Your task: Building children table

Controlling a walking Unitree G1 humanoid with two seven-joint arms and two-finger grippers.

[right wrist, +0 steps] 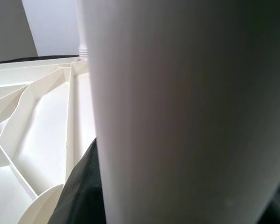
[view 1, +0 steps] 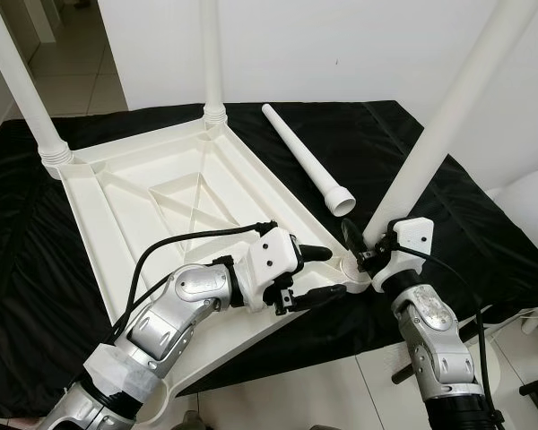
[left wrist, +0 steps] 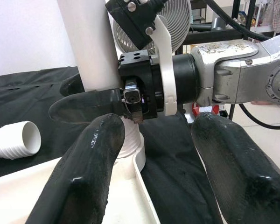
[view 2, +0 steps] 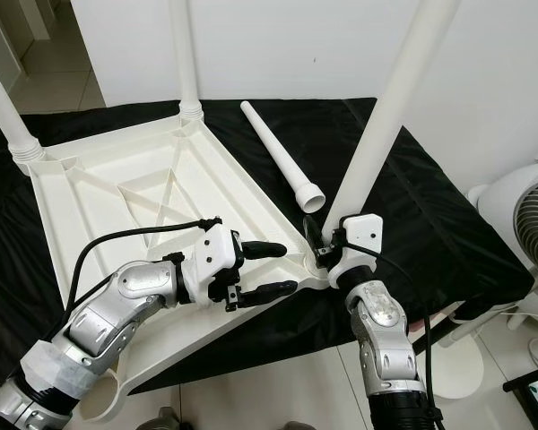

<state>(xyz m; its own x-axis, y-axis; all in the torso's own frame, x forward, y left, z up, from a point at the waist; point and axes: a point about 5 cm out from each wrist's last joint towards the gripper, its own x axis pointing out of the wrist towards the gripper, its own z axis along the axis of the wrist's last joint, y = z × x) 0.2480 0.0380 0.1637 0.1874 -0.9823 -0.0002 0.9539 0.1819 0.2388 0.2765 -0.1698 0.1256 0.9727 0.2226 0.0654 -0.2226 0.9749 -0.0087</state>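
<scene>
Plainly, the white plastic tabletop (view 1: 175,193) lies upside down on a black cloth (view 1: 403,179), its ribbed underside facing up. Two legs already stand upright in the far corner sockets — one far leg (view 1: 18,81) on the robot's left, another far leg (view 1: 211,54) further along the back edge.

At the near right corner the right gripper (view 1: 363,246) is closed around the base of a third leg (view 1: 448,107), its black fingers (left wrist: 84,105) wrapping the tube just above the threaded collar where it meets the corner socket (left wrist: 130,149). That leg stands roughly upright. In the right wrist view the white tube (right wrist: 186,112) sits pressed right up against the camera, with the tabletop's ribs beyond it.

The left gripper (view 1: 318,273) hovers over the tabletop's near edge, just beside the same corner and pointing toward the right gripper. Its two fingers (left wrist: 84,182) are spread well apart and hold nothing — one lies above the rim, the other below it, with the socket and the gripped leg ahead of the gap between them.

A fourth loose leg (view 1: 305,157) lies flat on the cloth beyond the fingers of both grippers, its wide threaded end nearest them. A white fan (view 2: 529,224) stands past the cloth on the robot's right.
</scene>
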